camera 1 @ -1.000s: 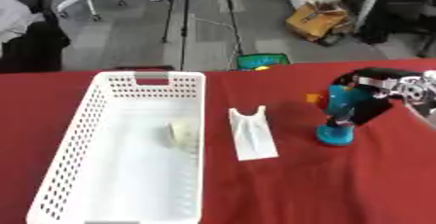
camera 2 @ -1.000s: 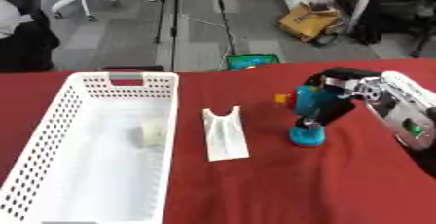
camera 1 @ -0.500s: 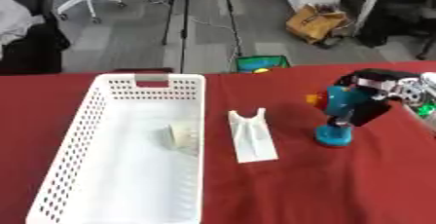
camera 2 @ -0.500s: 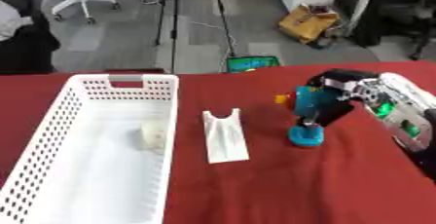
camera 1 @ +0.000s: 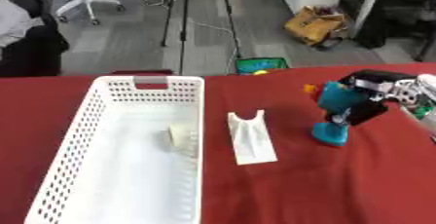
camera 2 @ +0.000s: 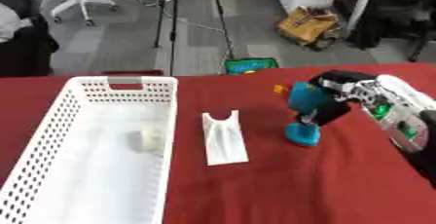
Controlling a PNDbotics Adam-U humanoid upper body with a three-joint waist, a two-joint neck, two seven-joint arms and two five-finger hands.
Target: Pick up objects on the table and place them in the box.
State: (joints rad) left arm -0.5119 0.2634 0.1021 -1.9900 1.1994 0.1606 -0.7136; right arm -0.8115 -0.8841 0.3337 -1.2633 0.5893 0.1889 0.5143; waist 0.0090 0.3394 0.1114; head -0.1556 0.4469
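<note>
Teal plastic, drill-shaped and tipped with an orange nub, one toy tool (camera 2: 306, 111) stands upright on the red tablecloth (camera 2: 323, 184), the robot's right hand (camera 2: 340, 89) curled around its upper body. Just left lies one flat white plastic holder (camera 2: 225, 138). Farther left, one white perforated plastic basket (camera 1: 81, 135) contains a single pale, rounded object (camera 1: 181, 135).
</note>
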